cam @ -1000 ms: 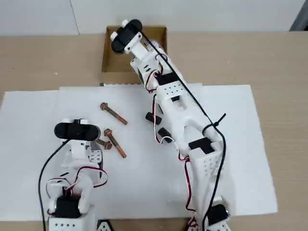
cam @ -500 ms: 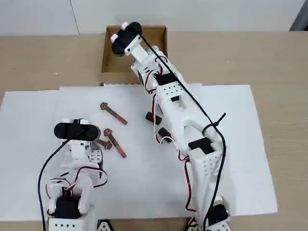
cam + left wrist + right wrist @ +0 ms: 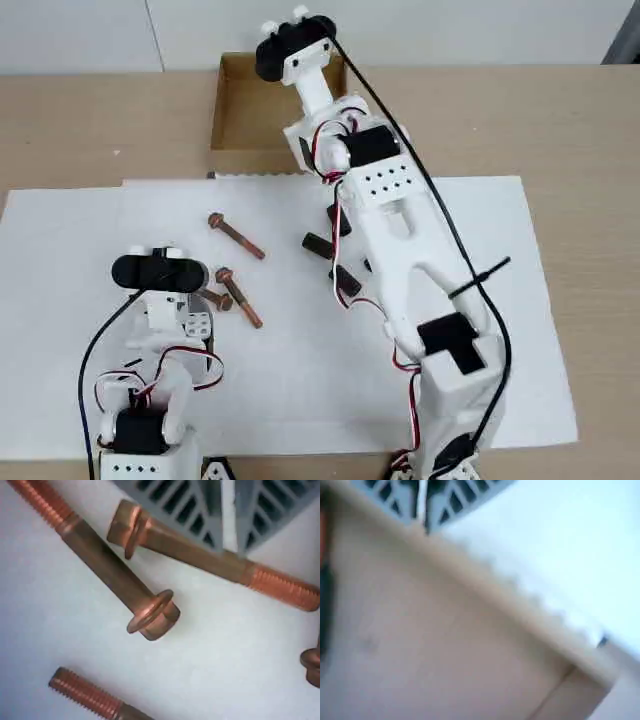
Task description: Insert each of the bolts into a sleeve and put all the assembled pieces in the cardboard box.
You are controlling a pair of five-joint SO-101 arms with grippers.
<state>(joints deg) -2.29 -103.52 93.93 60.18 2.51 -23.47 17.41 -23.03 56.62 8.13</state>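
Observation:
Four copper bolts lie on the white paper (image 3: 120,220): one (image 3: 236,236) alone, another (image 3: 239,298) nearer my left arm, a third (image 3: 214,297) partly under the left gripper (image 3: 203,300), a fourth hidden from above. In the left wrist view, the left gripper (image 3: 228,515) has its fingers together, tips just over a bolt's shaft (image 3: 200,555); a second bolt (image 3: 120,582) lies beside it. Four black sleeves (image 3: 318,244) (image 3: 346,281) lie by the right arm. The right arm's wrist (image 3: 318,92) hangs over the cardboard box (image 3: 232,120). The right gripper (image 3: 422,510) looks shut above the box wall (image 3: 485,587).
The box stands on the wooden table (image 3: 560,120) at the paper's far edge. The right arm's long body (image 3: 410,260) crosses the paper's middle, above the sleeves. Bare paper lies to the left of the bolts. Something orange and dark (image 3: 324,580) shows blurred at the right wrist view's edge.
The right arm's wrist has swung from over the box's middle toward its far right corner, and the arm has shifted right. The left arm and the bolts have stayed put.

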